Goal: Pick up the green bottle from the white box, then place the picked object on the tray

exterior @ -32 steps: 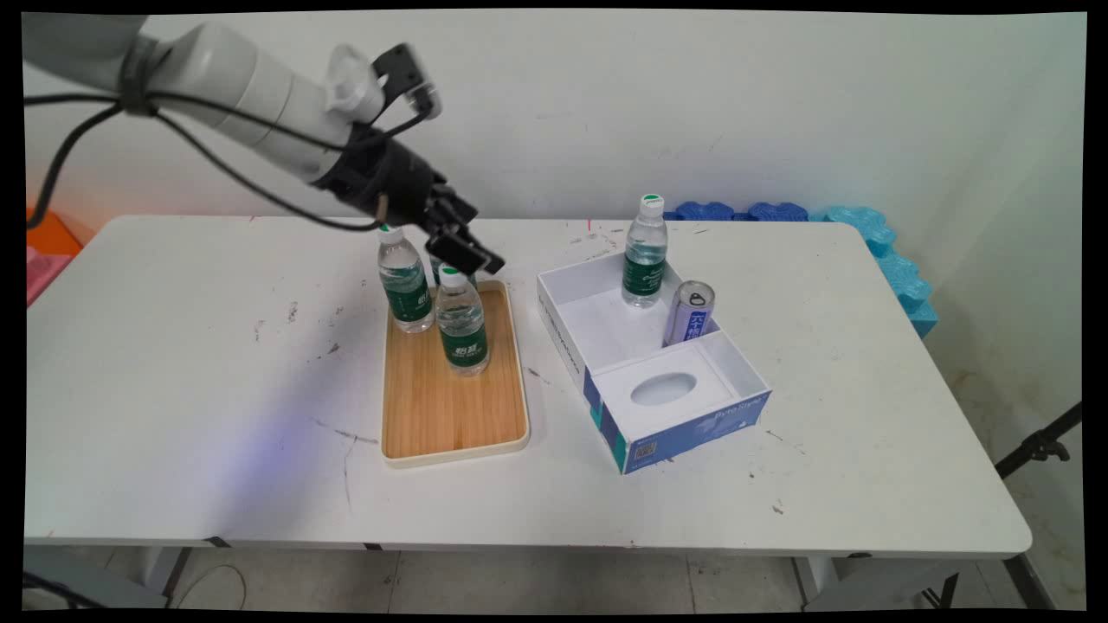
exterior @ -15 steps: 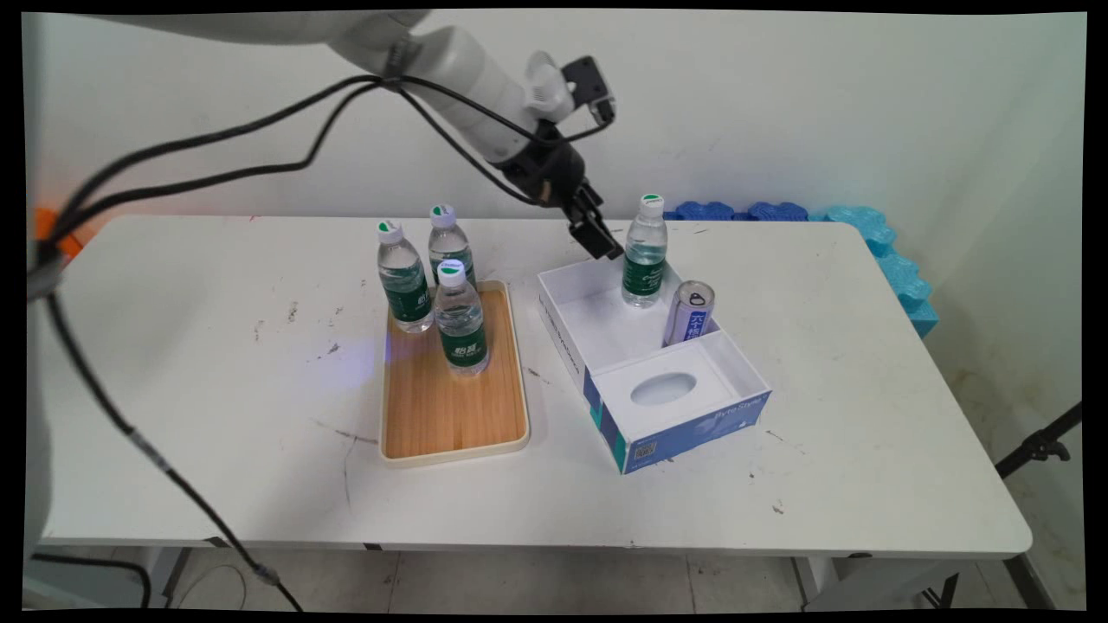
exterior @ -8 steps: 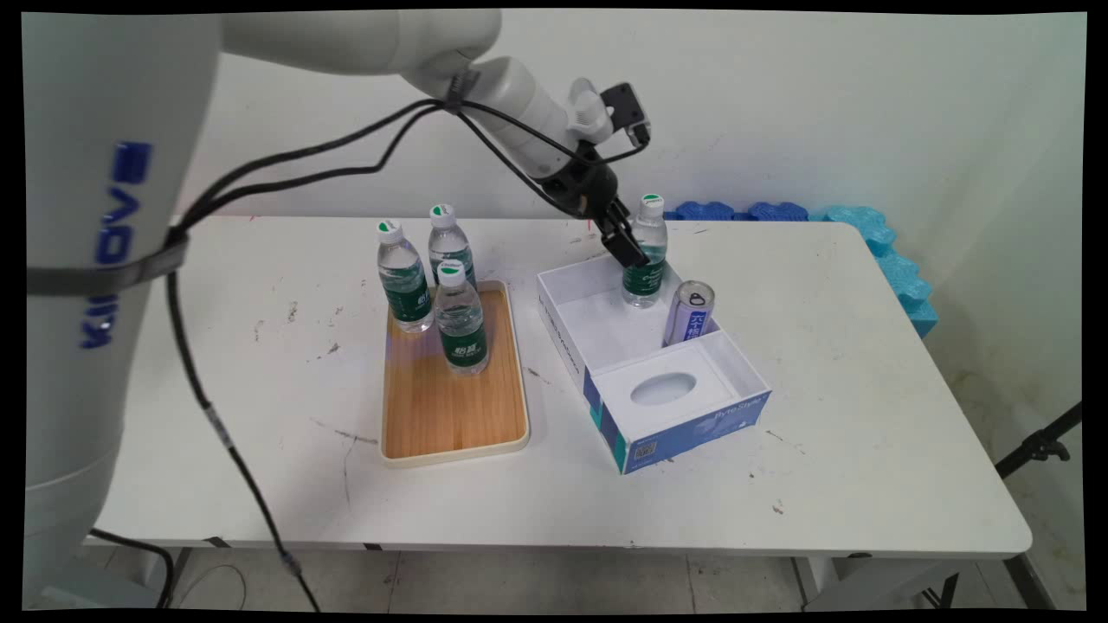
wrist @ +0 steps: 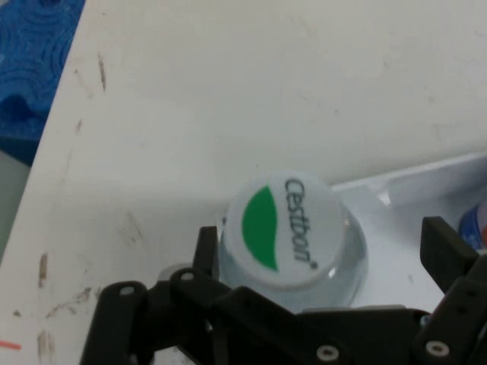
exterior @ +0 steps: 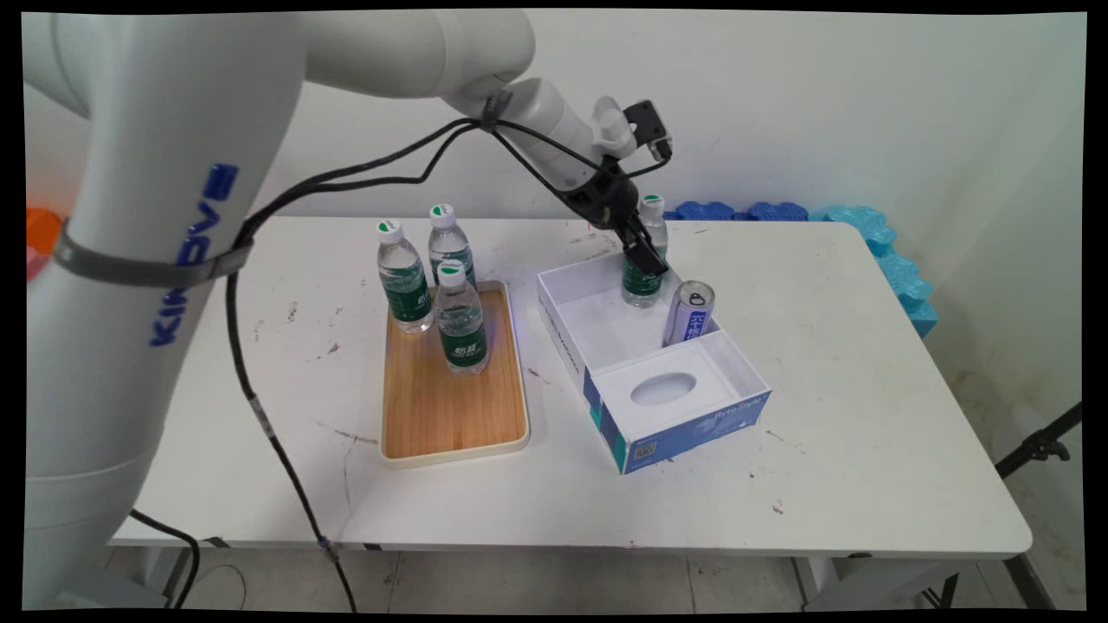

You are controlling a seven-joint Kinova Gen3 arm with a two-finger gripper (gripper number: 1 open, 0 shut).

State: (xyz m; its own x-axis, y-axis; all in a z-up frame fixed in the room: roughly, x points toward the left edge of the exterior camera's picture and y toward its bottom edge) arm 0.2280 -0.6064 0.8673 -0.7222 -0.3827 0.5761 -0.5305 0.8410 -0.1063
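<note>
- now the gripper [exterior: 647,258] hangs at the water bottle [exterior: 645,260] standing in the far compartment of the white and blue box [exterior: 658,415], on the right half of the table [exterior: 866,415].
- its fingers [wrist: 441,255] are spread, one on each side of the bottle, whose white cap with a green mark [wrist: 280,232] sits between them in the hand view; whether either finger touches the bottle is hard to tell.
- just right of and nearer than that bottle, a silver and blue can [exterior: 690,313] leans in the same compartment against the inner wall.
- nearer still, the box's near compartment has a white top with an oval opening [exterior: 664,388].
- left of the box lies a wooden tray [exterior: 454,407] with a pale rim.
- one bottle [exterior: 461,320] stands on the tray's far part; a second [exterior: 405,279] is at its far left corner and a third [exterior: 448,242] just behind its far edge.
- blue foam pieces [exterior: 857,234] lie along the wall at the table's far right.
</note>
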